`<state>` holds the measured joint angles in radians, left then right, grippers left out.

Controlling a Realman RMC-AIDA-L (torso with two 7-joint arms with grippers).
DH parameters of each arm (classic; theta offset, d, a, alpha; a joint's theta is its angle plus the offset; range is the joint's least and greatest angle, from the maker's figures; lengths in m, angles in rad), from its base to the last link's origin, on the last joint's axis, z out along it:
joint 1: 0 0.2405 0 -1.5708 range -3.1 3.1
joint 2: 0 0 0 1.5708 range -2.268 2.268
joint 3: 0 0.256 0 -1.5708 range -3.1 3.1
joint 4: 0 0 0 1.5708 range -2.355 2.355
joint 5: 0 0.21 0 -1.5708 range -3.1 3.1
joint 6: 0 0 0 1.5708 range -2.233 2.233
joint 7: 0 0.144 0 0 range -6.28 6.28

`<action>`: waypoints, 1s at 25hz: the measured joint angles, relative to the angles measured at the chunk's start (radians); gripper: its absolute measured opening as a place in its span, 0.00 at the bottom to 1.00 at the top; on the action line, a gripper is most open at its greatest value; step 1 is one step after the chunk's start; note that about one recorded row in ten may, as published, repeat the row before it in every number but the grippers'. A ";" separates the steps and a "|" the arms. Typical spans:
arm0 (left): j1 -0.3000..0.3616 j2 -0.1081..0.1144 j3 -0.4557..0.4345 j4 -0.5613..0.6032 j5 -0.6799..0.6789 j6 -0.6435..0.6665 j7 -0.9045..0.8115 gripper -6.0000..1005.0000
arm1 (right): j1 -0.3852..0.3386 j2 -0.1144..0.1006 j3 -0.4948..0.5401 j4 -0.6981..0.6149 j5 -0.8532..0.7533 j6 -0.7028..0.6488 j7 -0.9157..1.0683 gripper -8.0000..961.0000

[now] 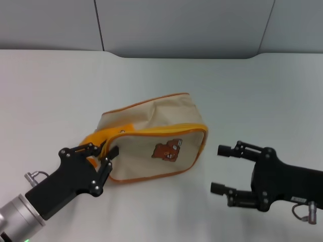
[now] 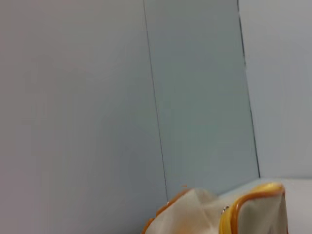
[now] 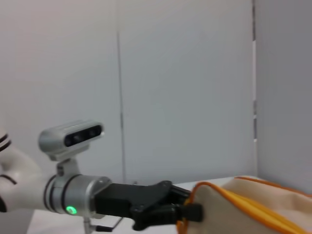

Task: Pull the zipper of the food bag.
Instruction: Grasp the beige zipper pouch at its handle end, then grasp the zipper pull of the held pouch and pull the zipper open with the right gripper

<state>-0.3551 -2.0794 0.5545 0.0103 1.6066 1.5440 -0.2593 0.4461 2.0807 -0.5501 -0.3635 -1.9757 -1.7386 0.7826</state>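
The food bag [image 1: 151, 136] lies on the white table, cream with orange piping and a brown bear [image 1: 166, 150] on its side. The zipper [image 1: 156, 132] runs in the orange band along its top edge; a small silver spot near the band's left end may be the pull tab [image 1: 122, 130]. My left gripper [image 1: 102, 155] is closing on the bag's left end by the orange strap [image 1: 92, 138]. My right gripper [image 1: 219, 169] is open and empty, just right of the bag and apart from it. The bag also shows in the left wrist view [image 2: 258, 214] and the right wrist view [image 3: 253, 204].
A grey wall [image 1: 176, 25] with panel seams stands behind the table's far edge. The right wrist view shows my left gripper [image 3: 187, 207] at the bag's end and the left wrist camera [image 3: 73, 136] behind it.
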 joint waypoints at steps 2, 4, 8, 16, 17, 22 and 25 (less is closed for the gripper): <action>-0.002 0.000 0.000 0.010 -0.002 0.023 0.000 0.17 | -0.001 0.001 0.023 0.001 0.000 0.000 -0.012 0.83; -0.012 0.001 0.000 0.045 -0.003 0.074 -0.004 0.15 | -0.004 0.002 0.069 0.010 0.001 0.000 -0.045 0.83; -0.052 0.005 0.002 0.114 -0.002 0.157 -0.015 0.12 | -0.007 0.005 0.223 0.085 0.002 -0.010 -0.158 0.83; -0.187 0.005 0.096 0.266 0.003 0.160 -0.058 0.11 | -0.001 0.008 0.587 0.384 0.002 0.033 -0.622 0.83; -0.187 0.005 0.096 0.266 0.003 0.160 -0.058 0.11 | -0.001 0.008 0.587 0.384 0.002 0.033 -0.622 0.83; -0.225 0.005 0.130 0.313 0.003 0.151 -0.078 0.11 | 0.036 0.009 0.602 0.468 -0.004 0.083 -0.836 0.82; -0.232 0.005 0.140 0.326 0.003 0.146 -0.083 0.11 | 0.059 0.008 0.600 0.469 -0.010 0.097 -0.919 0.82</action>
<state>-0.5867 -2.0748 0.6948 0.3366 1.6098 1.6900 -0.3420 0.5050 2.0888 0.0496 0.1055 -1.9861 -1.6416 -0.1363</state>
